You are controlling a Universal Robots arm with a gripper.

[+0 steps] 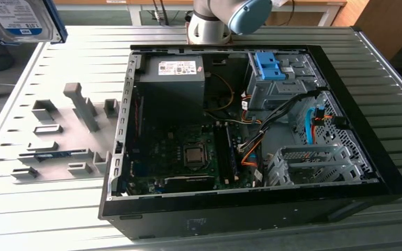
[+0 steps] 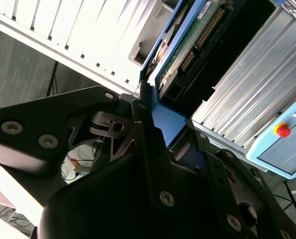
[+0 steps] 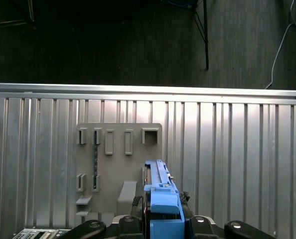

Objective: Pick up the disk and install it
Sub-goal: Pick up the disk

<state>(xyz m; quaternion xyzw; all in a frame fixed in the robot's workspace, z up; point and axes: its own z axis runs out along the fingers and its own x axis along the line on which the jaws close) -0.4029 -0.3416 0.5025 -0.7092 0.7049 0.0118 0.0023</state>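
Gripper: the black two-finger gripper (image 2: 165, 122) is closed narrow, its jaws clamped on the blue plastic edge of the disk.
Disk: the disk (image 2: 188, 47) is held in the air, clear of the table. Its green circuit board and connector pins show in the second wrist view. In the first wrist view it stands edge-on (image 3: 160, 199). In the exterior view its labelled silver face (image 1: 19, 21) hangs at the table's far corner, on the exterior view's left.
Fixture plate: the grey fixture plate (image 3: 118, 164) with raised holders lies flat on the table, along its edge on the exterior view's left; the first wrist view looks down on it past the disk.
Table: a ribbed metal table (image 1: 61, 209) carries the plate and the case.
Computer case: the open black computer case (image 1: 257, 209) lies on its side beside the plate.
Motherboard: the motherboard (image 1: 187, 157) sits in the case's near half.
Drive cage: a perforated metal drive cage (image 1: 313, 164) is at the case's near corner, on the exterior view's right.
Power supply: a grey power supply (image 1: 176, 70) sits against the case's far wall.
Empty bracket: an empty blue bracket (image 1: 271, 65) sits near the case's far corner, on the exterior view's right.
Robot arm: the robot arm (image 1: 219, 18) rises beyond the case's far wall.
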